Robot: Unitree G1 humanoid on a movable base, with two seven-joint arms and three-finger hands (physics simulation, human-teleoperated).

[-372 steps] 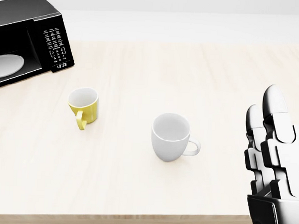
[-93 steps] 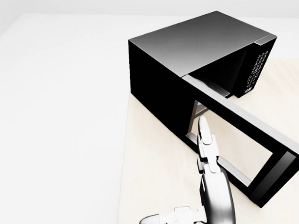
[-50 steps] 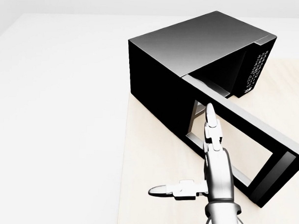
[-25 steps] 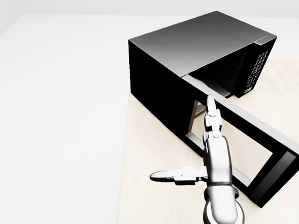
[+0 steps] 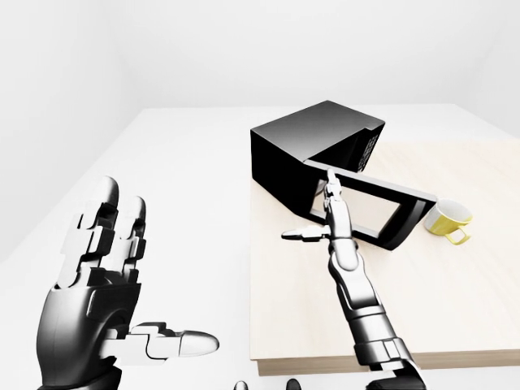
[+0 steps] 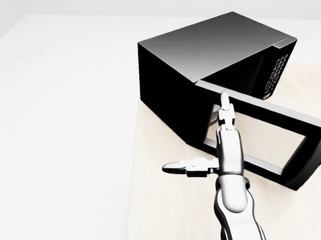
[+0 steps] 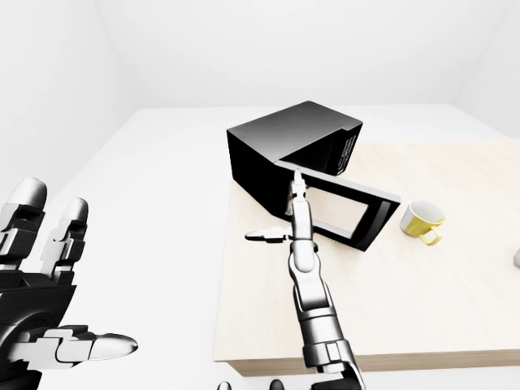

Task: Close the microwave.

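the black microwave (image 6: 204, 63) sits at the left end of the pale wooden counter (image 5: 455, 309), turned at an angle, and everything else is placed from it. its door (image 6: 265, 142) hangs partly open, swung out toward the lower right of the head view, with the counter showing through the door's window. the right hand (image 6: 215, 148) reaches up from the bottom of the head view with its fingers (image 6: 224, 109) stretched straight and spread from the thumb, which sticks out to the left; the fingertips lie at the door's hinge end, up near its top edge, gripping nothing. whether they truly touch the door i cannot tell. a yellow mug (image 5: 449, 219) stands on the counter just right of the door's free end. well left of the microwave and off the counter, the left hand (image 5: 97, 292) is held up, open-palmed, fingers apart and empty.
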